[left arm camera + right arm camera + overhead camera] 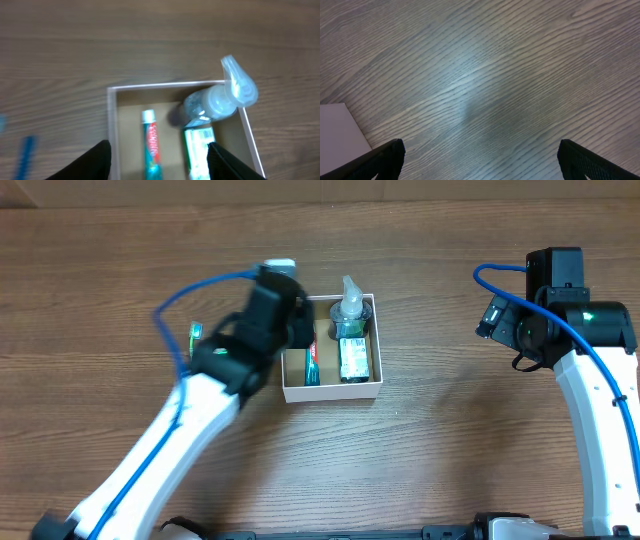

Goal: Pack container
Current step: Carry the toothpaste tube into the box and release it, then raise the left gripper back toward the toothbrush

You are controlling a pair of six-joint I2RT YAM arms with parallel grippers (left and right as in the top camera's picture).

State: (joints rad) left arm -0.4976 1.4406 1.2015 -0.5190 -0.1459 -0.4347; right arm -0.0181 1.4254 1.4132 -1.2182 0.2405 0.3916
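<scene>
Noting container [331,392] lying central on desk [450,450], toothpaste tube [311,365] and clear bottle [350,345] inside | judging it light, thin-walled, crumpling if squeezed; favouring a pinch on the bare 6 o'clock wall | seeing left pincer [159,145] part open above its 9 o'clock half | seeing right pincer [481,145] spread wide over bare desk at 3 o'clock

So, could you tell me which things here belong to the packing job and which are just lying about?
Job: container, toothpaste tube and pump bottle inside it, toothbrush on the table, probably next, part-open left gripper above.
Lying about: right gripper, open, parked aside.
</scene>
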